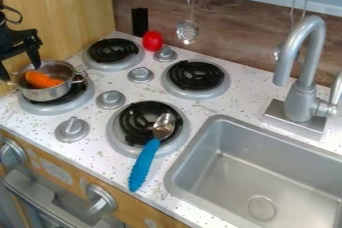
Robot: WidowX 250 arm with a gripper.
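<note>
One claw [22, 73], fingers parted, is hanging at one metal pot [55, 93], likely light, stiff, slick, rim-graspable, containing one orange piece [41, 79].

The black gripper [20, 73] had a blocky, angular body [21, 37] above its jaws and a dark cable [13, 16] curving higher up.

Carrot [43, 79] (bright orange) inside silver pot [49, 93]

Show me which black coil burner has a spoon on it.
The one nearest the gray metal sink: a metal spoon with a blue handle lies partly across it, and across no other.
</note>
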